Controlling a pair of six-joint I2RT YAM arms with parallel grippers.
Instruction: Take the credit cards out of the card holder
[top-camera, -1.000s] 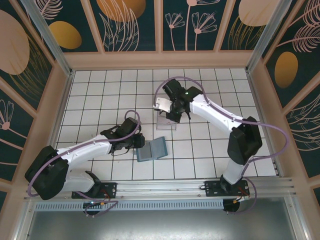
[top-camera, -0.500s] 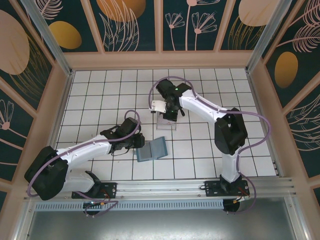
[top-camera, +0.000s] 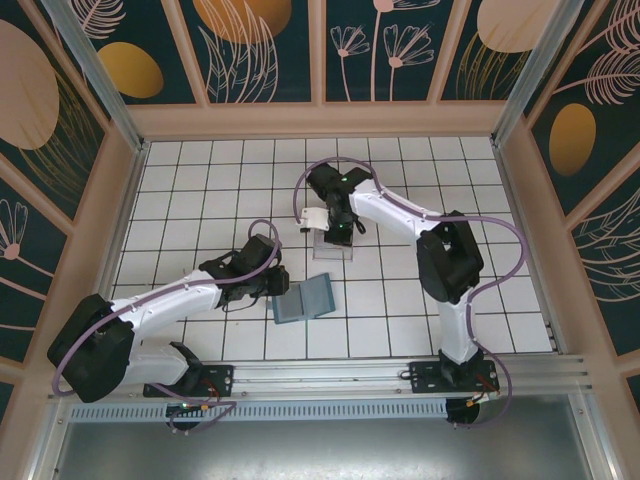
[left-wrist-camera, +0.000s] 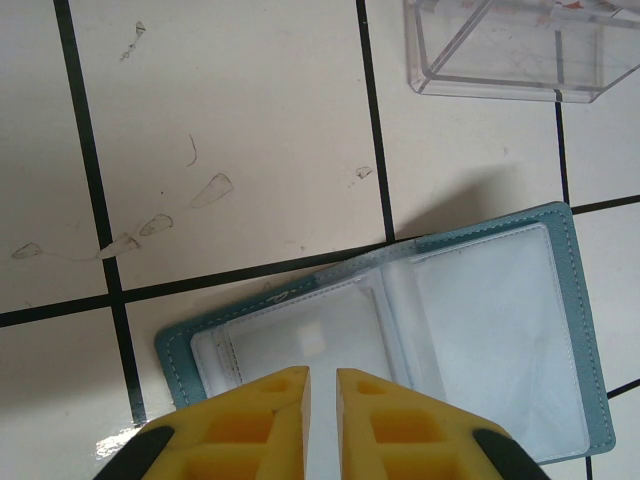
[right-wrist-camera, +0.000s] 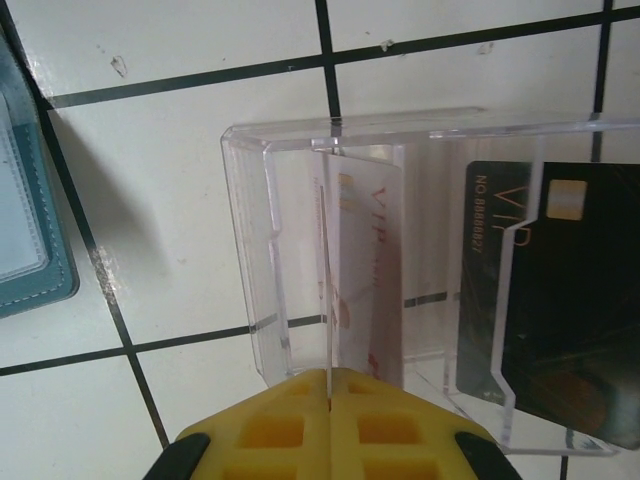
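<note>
Now, right gripper (right-wrist-camera: 328, 388) pinching pale card (right-wrist-camera: 366, 262)

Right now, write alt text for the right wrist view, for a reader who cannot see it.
Yellow right fingers, shut on a pale pinkish-white card with red lettering, hold it edge-on at a clear plastic tray. A black card lies in the tray's right part, and the teal card holder shows at the left edge.

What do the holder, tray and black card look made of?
The holder has a teal, leather-like cover, possibly faux, with a stitched edge and shiny clear pockets that look like vinyl. The tray is hard transparent plastic, perhaps acrylic, with glossy edges. The black card looks like smooth plastic with printed lettering.
</note>
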